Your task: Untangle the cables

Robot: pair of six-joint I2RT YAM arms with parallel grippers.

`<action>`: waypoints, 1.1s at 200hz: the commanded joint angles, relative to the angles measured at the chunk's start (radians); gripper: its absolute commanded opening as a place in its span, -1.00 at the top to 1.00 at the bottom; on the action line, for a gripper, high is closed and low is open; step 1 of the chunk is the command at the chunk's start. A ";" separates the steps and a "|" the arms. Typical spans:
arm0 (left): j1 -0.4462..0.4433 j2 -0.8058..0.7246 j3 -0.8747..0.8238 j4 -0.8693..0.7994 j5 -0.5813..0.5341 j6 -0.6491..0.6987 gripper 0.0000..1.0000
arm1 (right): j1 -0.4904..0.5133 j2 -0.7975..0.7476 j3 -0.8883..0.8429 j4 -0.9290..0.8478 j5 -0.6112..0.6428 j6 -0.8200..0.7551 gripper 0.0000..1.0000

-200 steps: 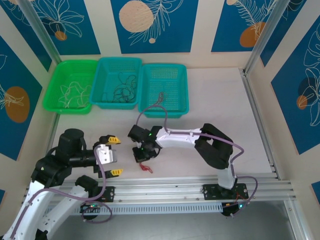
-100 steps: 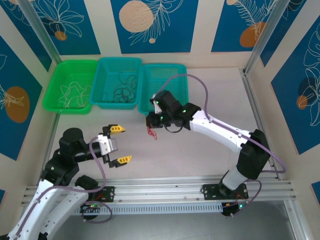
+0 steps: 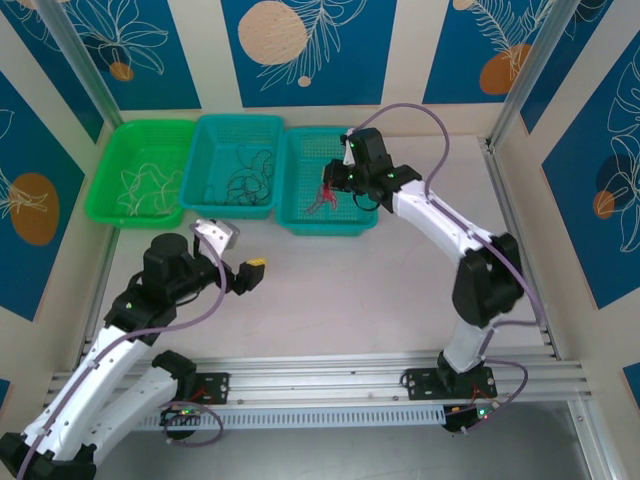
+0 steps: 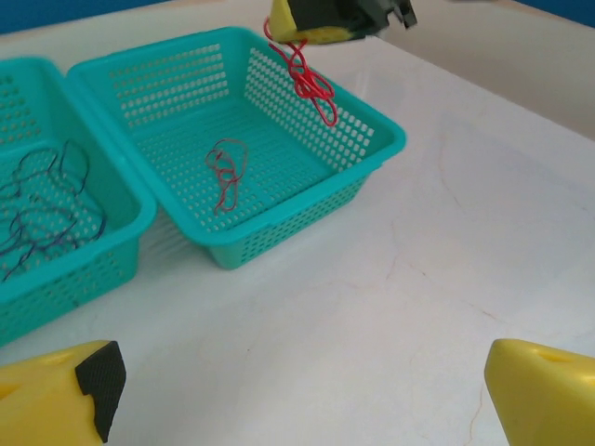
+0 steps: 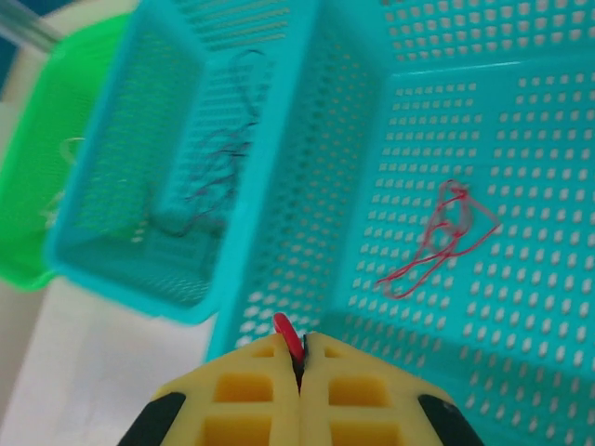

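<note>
Two teal baskets, one green basket, two red cables, two grippers.

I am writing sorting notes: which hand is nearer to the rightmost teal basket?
Right. The right hand hangs over the rightmost teal basket, shut on a red cable. The left hand is open over the table, well short of that basket.

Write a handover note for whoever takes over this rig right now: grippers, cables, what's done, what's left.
Left gripper: open, empty, over the table.
Right gripper: shut on the held red cable, which dangles above the right teal basket.
Done: a second red cable lies in that basket; dark cables in the middle teal basket; whitish cables in the green basket.
Left: probably just release the held red cable into its basket.
</note>
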 commanded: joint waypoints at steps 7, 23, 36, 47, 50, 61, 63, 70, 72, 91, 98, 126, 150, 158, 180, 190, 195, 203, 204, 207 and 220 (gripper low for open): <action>-0.007 -0.008 -0.035 0.016 -0.110 -0.130 -0.98 | -0.018 0.178 0.179 -0.062 0.026 -0.092 0.78; -0.006 0.005 -0.053 0.027 -0.168 -0.172 -0.99 | -0.024 0.278 0.349 -0.198 0.024 -0.114 0.39; -0.007 0.021 -0.066 0.034 -0.204 -0.191 -1.00 | -0.021 0.287 0.414 -0.247 0.018 -0.113 0.23; -0.007 0.031 -0.082 0.045 -0.234 -0.198 -1.00 | -0.014 0.237 0.383 -0.223 0.020 -0.121 0.18; -0.007 0.031 -0.086 0.050 -0.244 -0.199 -1.00 | -0.012 0.219 0.366 -0.213 0.022 -0.124 0.18; -0.007 0.033 -0.109 0.065 -0.290 -0.200 -1.00 | -0.008 0.137 0.288 -0.177 0.025 -0.130 0.17; -0.006 0.032 -0.113 0.066 -0.299 -0.198 -1.00 | -0.009 0.120 0.270 -0.169 0.027 -0.131 0.17; -0.006 0.030 -0.129 0.075 -0.324 -0.186 -1.00 | -0.007 0.056 0.202 -0.143 0.040 -0.134 0.17; -0.004 0.029 -0.134 0.078 -0.329 -0.182 -0.99 | -0.007 0.037 0.180 -0.136 0.045 -0.136 0.17; -0.005 0.021 -0.177 0.106 -0.379 -0.131 -1.00 | -0.008 -0.155 -0.059 -0.058 0.132 -0.153 0.15; -0.005 0.015 -0.194 0.119 -0.400 -0.114 -1.00 | -0.009 -0.245 -0.155 -0.024 0.174 -0.164 0.07; -0.005 -0.020 -0.267 0.192 -0.517 -0.052 -1.00 | -0.013 -0.575 -0.533 0.111 0.328 -0.223 0.00; 0.000 -0.052 -0.317 0.261 -0.572 -0.048 -1.00 | -0.041 -0.771 -0.793 0.232 0.440 -0.322 -0.21; 0.001 -0.050 -0.330 0.284 -0.582 -0.043 -1.00 | -0.060 -0.807 -0.853 0.255 0.476 -0.345 -0.22; 0.001 -0.038 -0.370 0.348 -0.630 -0.011 -1.00 | -0.149 -0.832 -0.993 0.385 0.526 -0.401 -0.22; 0.001 -0.042 -0.401 0.403 -0.660 0.018 -1.00 | -0.201 -0.812 -1.060 0.498 0.520 -0.415 -0.29; 0.001 -0.047 -0.419 0.436 -0.677 0.033 -1.00 | -0.229 -0.798 -1.090 0.554 0.508 -0.418 -0.30; 0.005 -0.051 -0.453 0.494 -0.701 0.056 -1.00 | -0.273 -0.771 -1.126 0.628 0.471 -0.423 -0.36; 0.007 -0.050 -0.456 0.503 -0.704 0.059 -1.00 | -0.279 -0.767 -1.129 0.635 0.465 -0.422 -0.37; 0.009 -0.050 -0.467 0.523 -0.710 0.069 -1.00 | -0.295 -0.753 -1.137 0.654 0.452 -0.418 -0.40; 0.024 -0.035 -0.504 0.603 -0.737 0.113 -1.00 | -0.362 -0.680 -1.147 0.710 0.382 -0.406 -0.41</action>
